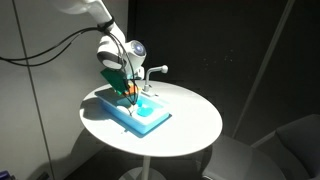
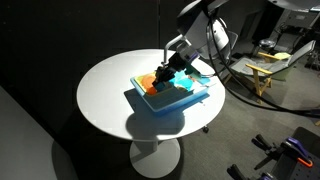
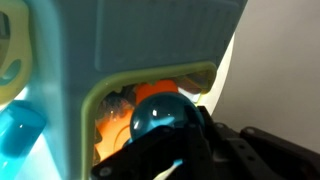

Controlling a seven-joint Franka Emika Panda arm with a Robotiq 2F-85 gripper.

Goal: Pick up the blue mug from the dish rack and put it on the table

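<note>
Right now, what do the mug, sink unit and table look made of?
Mug: probably glossy plastic, going by the soft highlight on its blue round surface.
Sink unit: matte moulded plastic, judging by the fine ribbing on its pale blue panel.
Table: smooth white top, laminate or painted; the views leave that open.

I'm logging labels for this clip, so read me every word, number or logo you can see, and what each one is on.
No text can be read in any view.
Sink unit, mug, table: no print visible.
Background clutter in an exterior view: too small and blurred to read.
</note>
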